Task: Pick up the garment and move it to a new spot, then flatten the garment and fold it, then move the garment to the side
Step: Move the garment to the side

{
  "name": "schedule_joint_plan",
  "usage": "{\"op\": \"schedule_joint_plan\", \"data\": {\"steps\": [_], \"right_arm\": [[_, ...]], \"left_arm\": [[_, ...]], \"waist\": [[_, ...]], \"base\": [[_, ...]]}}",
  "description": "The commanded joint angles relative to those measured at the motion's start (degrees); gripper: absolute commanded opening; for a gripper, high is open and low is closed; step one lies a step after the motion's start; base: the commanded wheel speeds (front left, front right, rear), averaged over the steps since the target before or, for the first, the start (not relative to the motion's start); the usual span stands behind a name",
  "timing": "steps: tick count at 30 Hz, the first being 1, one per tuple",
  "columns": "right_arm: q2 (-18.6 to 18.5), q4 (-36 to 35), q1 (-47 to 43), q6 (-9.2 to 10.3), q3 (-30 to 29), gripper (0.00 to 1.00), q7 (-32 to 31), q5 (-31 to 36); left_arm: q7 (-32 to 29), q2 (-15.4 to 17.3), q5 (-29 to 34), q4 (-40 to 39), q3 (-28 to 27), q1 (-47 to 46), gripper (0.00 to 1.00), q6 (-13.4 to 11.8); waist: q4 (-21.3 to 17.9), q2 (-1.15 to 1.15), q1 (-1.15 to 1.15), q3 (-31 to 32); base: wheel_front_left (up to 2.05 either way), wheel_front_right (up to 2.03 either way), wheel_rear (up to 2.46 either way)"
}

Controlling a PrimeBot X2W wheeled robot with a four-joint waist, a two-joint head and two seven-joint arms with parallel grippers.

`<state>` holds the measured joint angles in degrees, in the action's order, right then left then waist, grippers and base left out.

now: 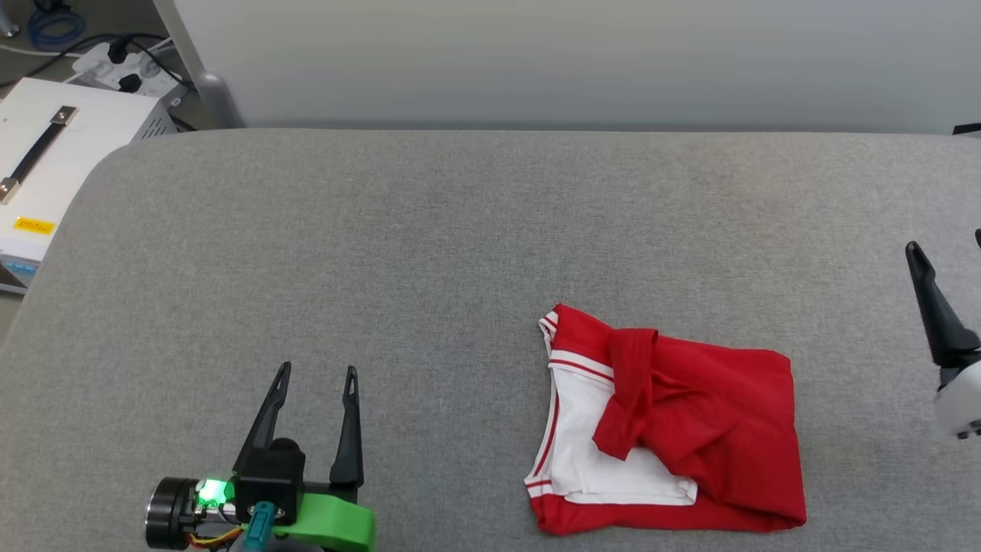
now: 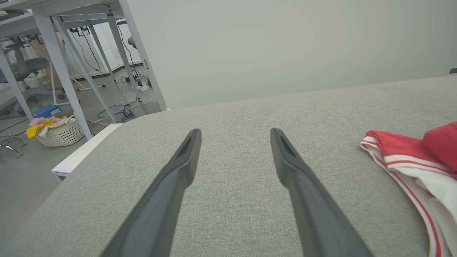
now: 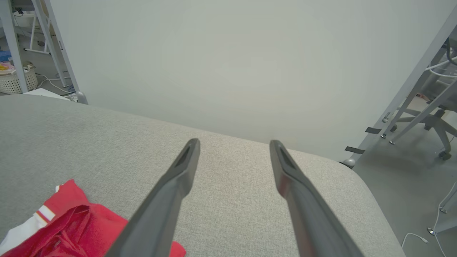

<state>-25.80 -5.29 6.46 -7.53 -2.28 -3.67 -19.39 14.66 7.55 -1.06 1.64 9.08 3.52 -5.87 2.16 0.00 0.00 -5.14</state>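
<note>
1. One garment lies on the table: a red basketball-style T-shirt of thin, soft cloth with white sleeves and red-and-white striped trim. It is gathered into a rough, rumpled rectangle.
2. It sits on the grey fabric-covered table, right of centre and close to the near edge. It is between the two grippers and touches neither.
3. The left gripper, with its two long dark fingers, hovers over bare table well to the garment's left. Its jaws are spread wide and nothing is between them.
4. The right gripper also has two dark fingers. It stands beyond the garment's right edge with its jaws equally wide apart and holding nothing.
5. Handling, as a judgement: the shirt looks light and limp. It should sag and unfold when lifted, and the layers may slide over each other, so a one-point grip would let it drape.
6. Likely holds are the striped hem or sleeve edge on the left and the red folded edge on the right. One gripper on each side would pinch through all the layers.
7. Off the table there is one white box with a black handle and one white woven basket of clothes.
</note>
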Motion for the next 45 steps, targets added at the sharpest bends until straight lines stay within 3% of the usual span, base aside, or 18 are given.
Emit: {"op": "schedule_joint_plan", "data": {"steps": [1,8,14,28,37,38,39,45], "right_arm": [[-3.4,0.5,1.7,0.04,1.0,1.0,-6.8,-5.6],[-8.7,0.4,0.7,0.04,4.3,1.0,-25.9,-21.5],[-8.8,1.3,-2.1,0.04,7.2,1.0,-36.8,-30.5],[-3.1,11.2,0.7,0.04,14.4,1.0,-36.2,-32.6],[-4.4,13.6,0.3,0.04,21.1,1.0,-33.4,-34.9],[-4.8,13.5,0.4,0.04,21.6,0.31,-32.5,-35.1],[-5.0,13.3,0.6,0.04,21.9,0.0,-31.8,-35.2],[-7.0,10.9,2.4,0.04,22.4,0.0,-26.9,-36.3]], "left_arm": [[0.3,0.1,0.2,0.0,0.1,-1.5,1.0,-0.1],[0.3,-0.2,0.2,-0.2,0.7,-2.9,1.0,-0.1],[0.3,-0.5,0.3,-0.2,1.3,-4.7,1.0,0.2],[0.3,-0.6,0.6,0.3,2.3,-7.8,1.0,0.5],[0.3,-0.5,0.4,0.2,2.3,-8.0,1.0,0.1],[0.3,-0.5,0.4,0.2,2.3,-8.0,1.0,0.0],[0.3,-0.5,0.4,0.3,2.3,-8.0,1.0,0.0],[0.3,-0.5,0.3,0.5,2.3,-7.7,1.0,-0.2]], "waist": [[0.4,0.0,0.0,-0.9],[1.4,0.0,0.0,-3.2],[3.2,0.0,0.0,-6.1],[6.2,0.0,0.0,-10.9],[6.5,0.0,0.0,-11.3],[6.4,0.0,0.0,-11.2],[6.3,0.0,0.0,-11.1],[5.6,0.0,0.0,-10.1]], "base": [[0.0,0.0,0.0],[0.0,0.0,0.0],[0.0,0.0,0.0],[0.0,0.0,0.0],[0.0,0.0,0.0],[0.0,0.0,0.0],[0.0,0.0,0.0],[0.0,0.0,0.0]]}}
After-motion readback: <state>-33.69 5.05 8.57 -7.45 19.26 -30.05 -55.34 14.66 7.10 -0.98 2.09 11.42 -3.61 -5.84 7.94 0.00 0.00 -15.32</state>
